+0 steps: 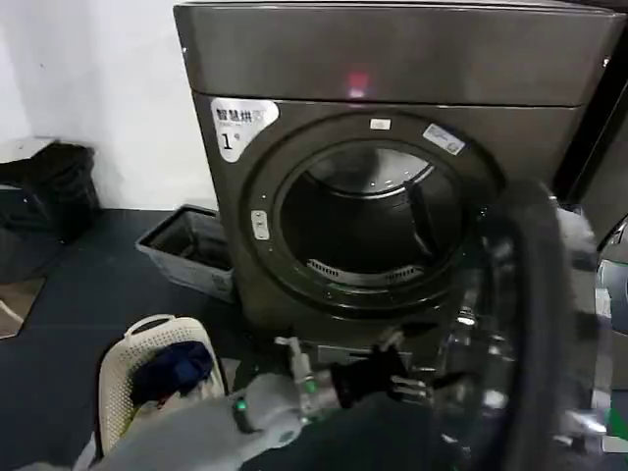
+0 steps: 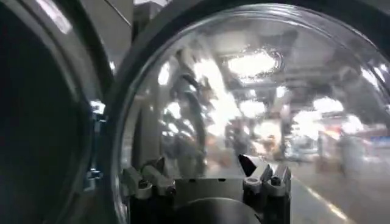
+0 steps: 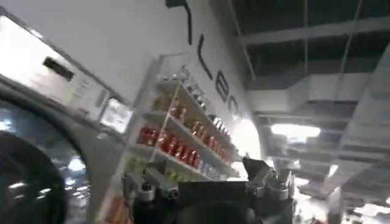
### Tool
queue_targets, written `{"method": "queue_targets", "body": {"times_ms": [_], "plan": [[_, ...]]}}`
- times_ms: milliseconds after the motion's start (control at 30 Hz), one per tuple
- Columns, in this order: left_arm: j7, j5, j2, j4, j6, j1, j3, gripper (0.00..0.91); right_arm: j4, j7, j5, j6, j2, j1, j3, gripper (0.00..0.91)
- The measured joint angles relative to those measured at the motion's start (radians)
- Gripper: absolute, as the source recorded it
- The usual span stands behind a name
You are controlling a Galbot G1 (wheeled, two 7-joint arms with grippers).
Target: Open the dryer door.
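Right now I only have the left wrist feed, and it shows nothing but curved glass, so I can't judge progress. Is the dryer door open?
Observer: Yes. The head view shows the dryer door standing wide open at the right side of the dryer, with the drum opening exposed.
Operator: Where is my arm working from?
Observer: The left gripper is low, below the drum opening, close to the door's inner side.
Operator: And the other arm?
Observer: The right gripper is open and holds nothing. It points toward a shelf of goods.
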Motion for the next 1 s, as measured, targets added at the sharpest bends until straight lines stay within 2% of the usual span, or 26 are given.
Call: {"method": "queue_targets", "body": {"times_ms": [300, 367, 1000], "plan": [[-0.008, 0.002, -0.155, 0.123, 0.021, -0.083, 0.049, 0.907, -0.039, -0.030, -0.004, 0.006, -0.020, -0.033, 0.103, 0.907], [-0.010, 0.003, -0.180, 0.149, 0.026, -0.092, 0.052, 0.907, -0.042, -0.040, -0.002, 0.021, -0.024, -0.033, 0.109, 0.907], [-0.047, 0.038, -0.392, 0.363, 0.027, -0.171, 0.083, 0.907, -0.053, -0.077, 0.010, 0.031, -0.018, -0.056, 0.145, 0.907]]}}
